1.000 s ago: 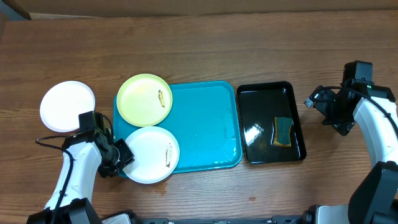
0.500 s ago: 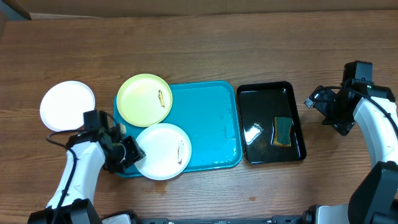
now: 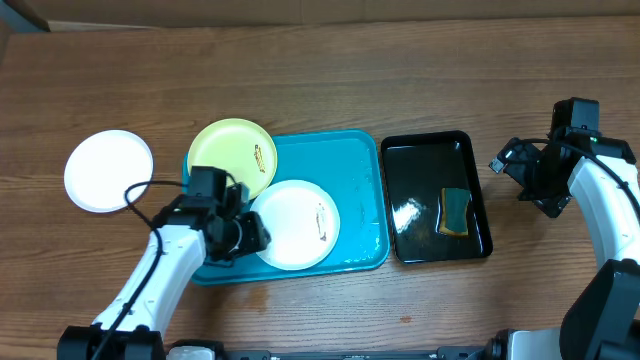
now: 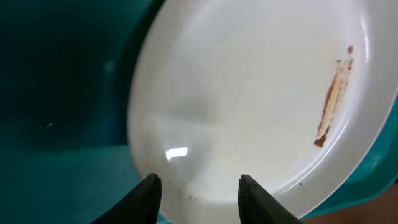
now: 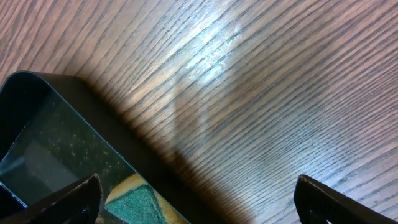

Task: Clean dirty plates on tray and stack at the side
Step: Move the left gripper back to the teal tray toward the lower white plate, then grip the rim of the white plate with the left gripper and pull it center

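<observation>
Well off to the left gripper's (image 3: 250,236) left, on the table, lies the clean plate (image 3: 108,170), apart from everything else. The green plate (image 3: 233,158), with a small brown mark, sits just beyond the gripper over the tray's (image 3: 350,170) far-left corner. In the last second the gripper has travelled right and inward, and the white plate (image 3: 295,224) has gone with it. It hung over the tray's near-left corner; now it lies wholly on the tray, toward the middle.

In the wrist view the fingers (image 4: 149,196) stand partly apart with the plate's near rim across the gap (a shove, I judge, not a pinch, since nothing is clamped between them). The brown streak (image 4: 333,99) lies beyond the tips to the right. The plate now looks placed for wiping.

The sponge (image 3: 455,212) lies in the black tray (image 3: 420,160), just to the right gripper's (image 3: 510,170) left. That gripper hovers over the table, spread wide and empty, so wiping has not begun.
</observation>
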`<state>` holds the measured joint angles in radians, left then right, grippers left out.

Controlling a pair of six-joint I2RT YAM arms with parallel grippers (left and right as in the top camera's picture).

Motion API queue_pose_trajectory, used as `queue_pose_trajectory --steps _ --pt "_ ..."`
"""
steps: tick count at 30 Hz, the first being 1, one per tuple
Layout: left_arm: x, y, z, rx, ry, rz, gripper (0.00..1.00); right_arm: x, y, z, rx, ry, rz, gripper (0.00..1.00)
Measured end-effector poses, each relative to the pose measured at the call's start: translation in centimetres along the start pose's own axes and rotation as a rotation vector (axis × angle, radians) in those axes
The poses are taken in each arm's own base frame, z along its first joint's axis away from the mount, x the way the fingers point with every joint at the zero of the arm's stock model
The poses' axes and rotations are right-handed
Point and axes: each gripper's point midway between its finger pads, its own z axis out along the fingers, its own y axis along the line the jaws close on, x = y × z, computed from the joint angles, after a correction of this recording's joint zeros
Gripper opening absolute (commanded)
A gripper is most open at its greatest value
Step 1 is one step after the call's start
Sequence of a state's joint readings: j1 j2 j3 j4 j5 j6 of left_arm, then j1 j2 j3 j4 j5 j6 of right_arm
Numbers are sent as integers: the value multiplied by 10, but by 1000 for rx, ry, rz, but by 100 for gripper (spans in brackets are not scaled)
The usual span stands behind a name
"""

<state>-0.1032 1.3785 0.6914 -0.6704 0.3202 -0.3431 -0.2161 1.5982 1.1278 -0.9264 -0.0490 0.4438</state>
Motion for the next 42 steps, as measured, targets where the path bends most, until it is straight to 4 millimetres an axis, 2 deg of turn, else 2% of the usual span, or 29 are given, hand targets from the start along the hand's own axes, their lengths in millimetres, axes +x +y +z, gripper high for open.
queue_pose_trajectory --steps 6,9,11,14,15,17,19,22,27,33,37,42 --pt "-3 -30 7 44 -36 80 41 0 0 0 0 0 0 100" --pt "7 -25 4 0 9 67 42 0 0 0 1 0 0 100" --pt "8 -16 -5 -67 32 50 39 0 0 0 1 1 0 100" --pt "-5 -13 -26 -152 5 48 34 0 0 0 0 0 0 100" --pt "-13 -12 -33 -178 -18 52 30 0 0 0 0 0 0 100" --pt "-22 -10 -40 -214 -50 57 30 0 0 0 1 0 0 100" --pt "-22 -4 -42 -249 -56 54 30 0 0 0 0 0 0 100" --pt "-20 5 -38 -283 -58 53 31 0 0 0 1 0 0 100" --pt "-11 18 -20 -304 -38 49 31 0 0 0 1 0 0 100" --pt "-3 23 2 -289 9 42 32 0 0 0 1 0 0 100" --pt "-3 22 13 -275 32 38 33 0 0 0 0 0 0 100" --pt "-2 6 24 -176 59 60 31 0 0 0 1 0 0 100"
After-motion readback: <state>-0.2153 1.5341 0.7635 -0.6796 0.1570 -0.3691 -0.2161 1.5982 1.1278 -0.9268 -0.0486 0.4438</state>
